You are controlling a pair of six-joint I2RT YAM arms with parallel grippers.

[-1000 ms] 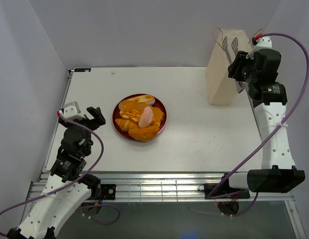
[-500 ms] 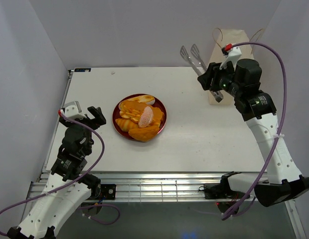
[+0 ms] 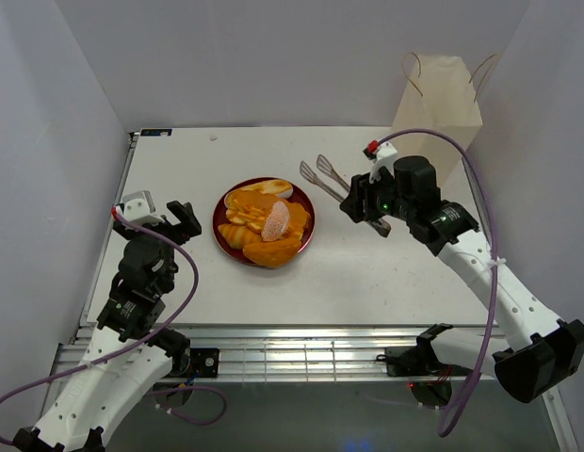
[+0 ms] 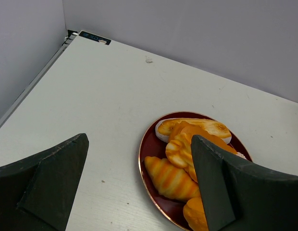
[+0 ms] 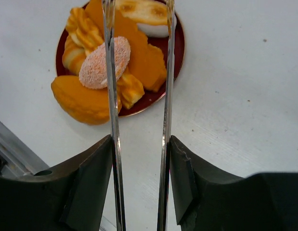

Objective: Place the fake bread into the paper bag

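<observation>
The fake bread [image 3: 264, 221] lies piled on a dark red plate [image 3: 306, 201] at mid-table; it also shows in the left wrist view [image 4: 174, 179] and the right wrist view [image 5: 93, 67]. The paper bag [image 3: 441, 104] stands upright at the back right. My right gripper [image 3: 367, 204] holds slim metal tongs [image 3: 322, 177], whose two arms [image 5: 110, 86] spread apart and point at the plate, tips just right of it. My left gripper [image 3: 176, 218] is open and empty, left of the plate.
The plate [image 4: 148, 144] rests on the white table. Grey walls enclose the back and both sides. The table's near edge meets a metal rail [image 3: 301, 344].
My right arm has swung from beside the bag leftward and nearer, carrying the tongs down toward the plate. The left arm has not moved.
</observation>
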